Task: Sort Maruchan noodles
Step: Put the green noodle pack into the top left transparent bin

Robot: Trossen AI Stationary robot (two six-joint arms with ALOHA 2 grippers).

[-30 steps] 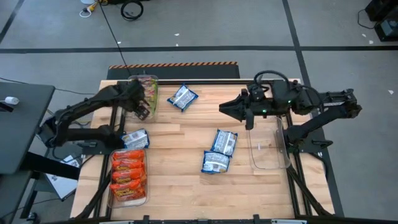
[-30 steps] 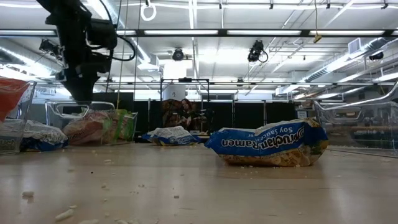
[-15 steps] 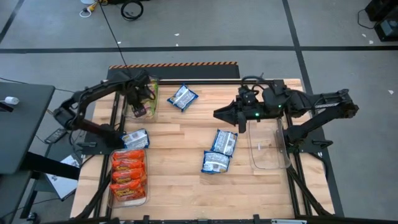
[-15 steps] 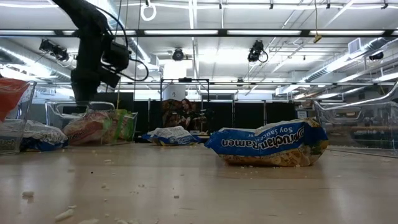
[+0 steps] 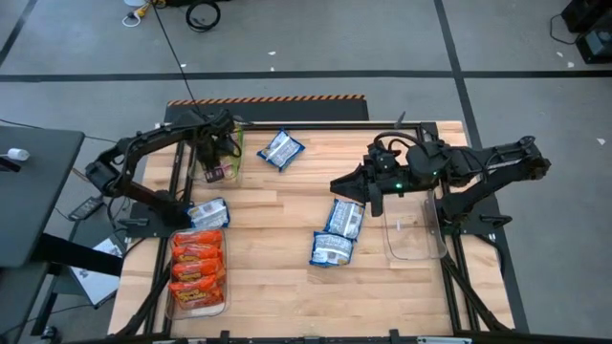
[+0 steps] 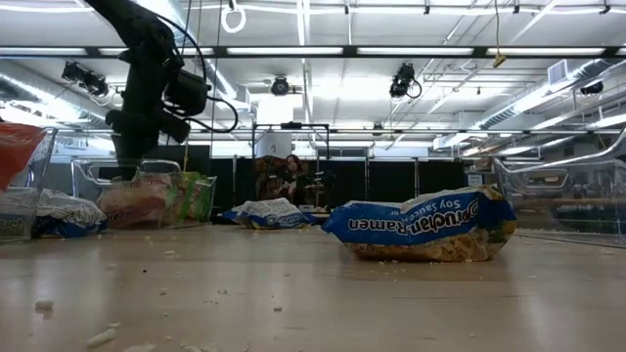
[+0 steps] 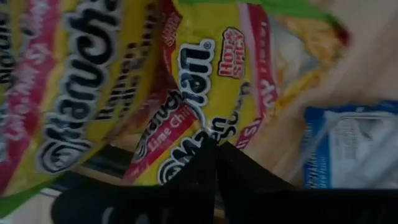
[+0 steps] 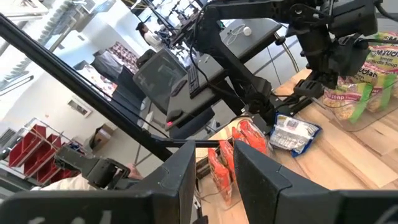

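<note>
My left gripper point(image 5: 218, 162) is shut and points down into the clear far-left bin point(image 5: 232, 129), just over the green-pink-yellow packets point(image 7: 124, 74) lying there; it also shows in the low view point(image 6: 122, 168). My right gripper point(image 5: 335, 182) is open by a narrow gap and empty. It hovers just far of two blue-white packets point(image 5: 346, 218) point(image 5: 332, 248) that lie flat at mid-table. A third blue-white packet point(image 5: 280, 148) lies near the far edge. Orange-red packets point(image 5: 196, 272) lie in the near-left bin, and one blue-white packet lies on the table just far of it. My left gripper's shut fingertips point(image 7: 214, 149) come from above and stand close over a yellow packet point(image 7: 199, 81) in the bin. I cannot tell whether they touch it.
An empty clear bin point(image 5: 413, 229) stands at the right side of the table. Bare wood lies along the near edge. Crumbs dot the tabletop in the low view. A person sits far behind the table point(image 6: 291, 176).
My left gripper has gone a little toward the far edge and down into the far-left bin. My right gripper has gone toward the near edge, closer to the two blue-white packets at mid-table. No packet has moved.
</note>
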